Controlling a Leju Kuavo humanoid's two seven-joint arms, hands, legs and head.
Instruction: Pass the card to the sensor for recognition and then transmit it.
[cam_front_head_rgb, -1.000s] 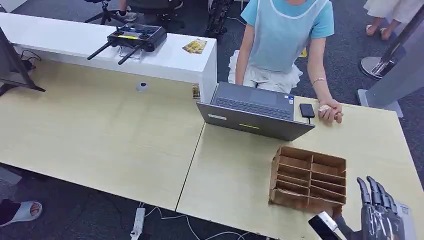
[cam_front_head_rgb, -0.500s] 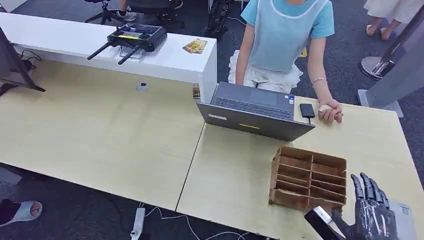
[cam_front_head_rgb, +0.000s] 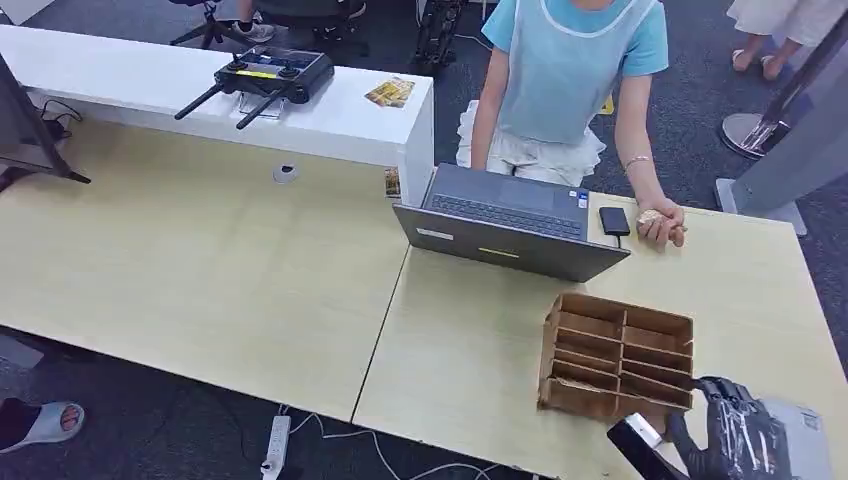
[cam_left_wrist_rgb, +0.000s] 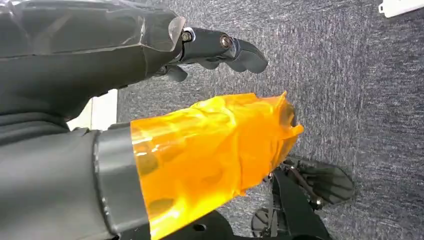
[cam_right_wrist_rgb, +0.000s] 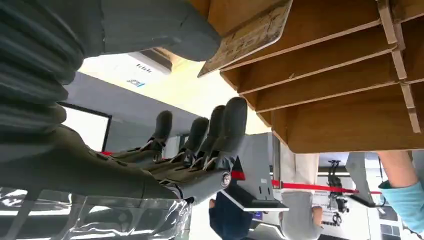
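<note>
Right robot hand sits at the near right corner of the tabletop, just beside the wooden slotted organizer. Right wrist view: thumb presses on a card at the organizer's edge; the darker fingers extend beneath, not touching it. Card is not pinched; there is no firm hold. Probable reason for the pose: drawing the card out of its slot edge-on. Left robot hand hangs over the carpet, fingers loosely apart, empty. A small black device, possibly the sensor, lies beside the laptop, well apart, near a person's hand.
</note>
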